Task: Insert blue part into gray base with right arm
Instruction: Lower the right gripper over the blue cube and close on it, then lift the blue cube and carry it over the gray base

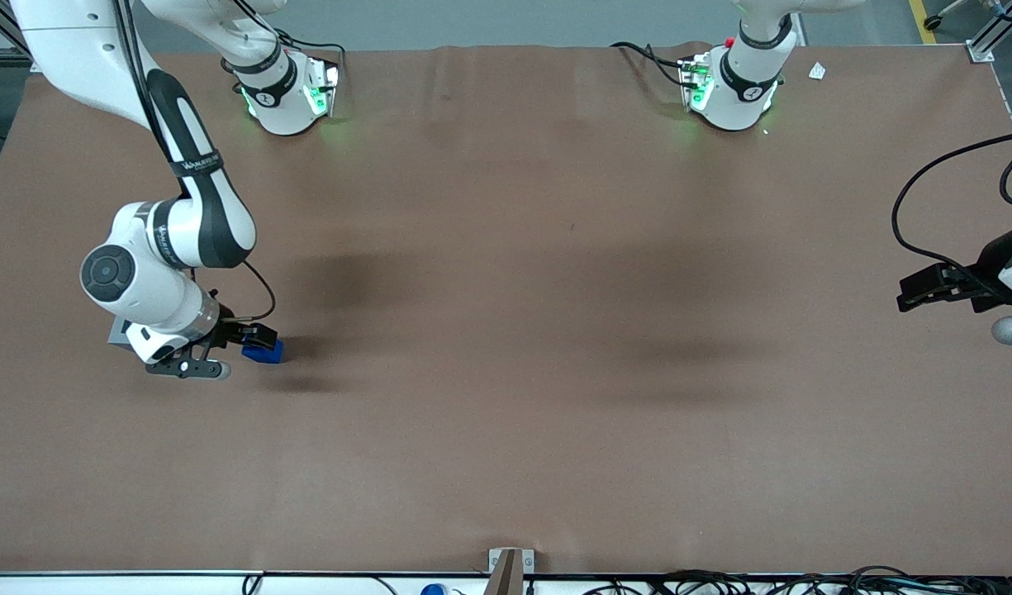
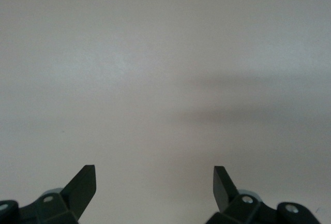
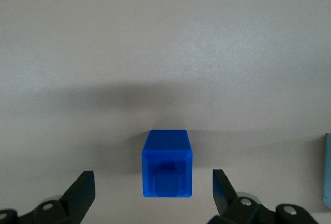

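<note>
The blue part (image 1: 263,352) lies on the brown table toward the working arm's end. In the right wrist view the blue part (image 3: 167,164) shows a square stub on the face turned to the camera. The right arm's gripper (image 1: 259,336) hangs just above it. That gripper (image 3: 152,175) is open, its fingers spread wide on either side of the part and touching nothing. The gray base (image 1: 117,330) sits beside the part, mostly hidden under the arm's wrist. Only a pale edge of the gray base (image 3: 327,170) shows at the wrist frame's border.
The brown table mat (image 1: 506,330) stretches bare toward the parked arm's end. The two arm bases (image 1: 287,95) stand at the table edge farthest from the front camera. A small bracket (image 1: 510,566) sits at the nearest edge.
</note>
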